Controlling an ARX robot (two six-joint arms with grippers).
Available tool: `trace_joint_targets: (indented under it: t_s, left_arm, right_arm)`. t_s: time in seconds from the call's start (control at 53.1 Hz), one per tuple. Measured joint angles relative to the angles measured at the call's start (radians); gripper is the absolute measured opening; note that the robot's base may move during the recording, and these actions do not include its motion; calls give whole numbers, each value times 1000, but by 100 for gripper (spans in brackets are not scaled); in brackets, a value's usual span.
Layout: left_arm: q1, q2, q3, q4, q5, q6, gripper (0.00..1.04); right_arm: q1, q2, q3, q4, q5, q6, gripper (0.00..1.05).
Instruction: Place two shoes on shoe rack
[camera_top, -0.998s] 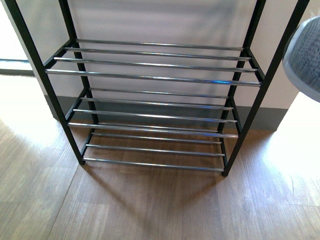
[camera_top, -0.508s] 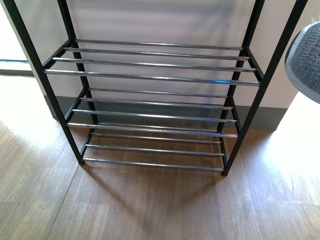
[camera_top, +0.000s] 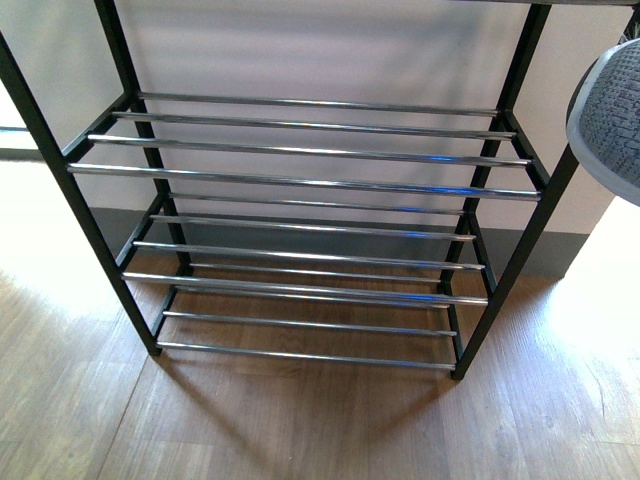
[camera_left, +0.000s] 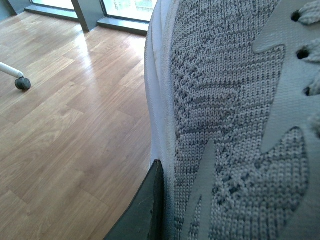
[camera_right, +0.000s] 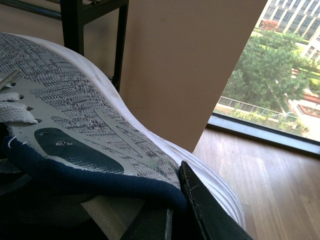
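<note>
The shoe rack (camera_top: 300, 185), a black frame with tiers of chrome bars, stands against the wall in the front view with no shoes on the tiers in sight. A grey knit sneaker's toe (camera_top: 612, 120) pokes in at the right edge, level with the upper tier. In the right wrist view my right gripper (camera_right: 175, 215) is shut on that grey knit sneaker (camera_right: 75, 100), pinching its navy collar (camera_right: 90, 182) beside the rack's post (camera_right: 75, 20). My left gripper (camera_left: 200, 210) is shut on another grey knit sneaker (camera_left: 225, 125), one dark finger (camera_left: 147, 210) against its white sole. The slides are out of view.
Wood floor (camera_top: 300, 430) spreads in front of the rack. A beige wall and dark baseboard (camera_top: 560, 255) run behind it. A chair caster (camera_left: 22, 83) stands on the floor near a window frame (camera_left: 90, 10). Another floor-level window (camera_right: 270, 95) lies right of the rack.
The rack has grown larger and slid lower in the front view, so the camera has come closer. The sneaker toe stays at the right edge.
</note>
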Motion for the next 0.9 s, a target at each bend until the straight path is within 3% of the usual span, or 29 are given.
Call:
trace_joint_targets:
  t_s: [0.904]
  left_arm:
    - [0,0,0,0,0,0,12]
  right_arm:
    - [0,0,0,0,1,0,1]
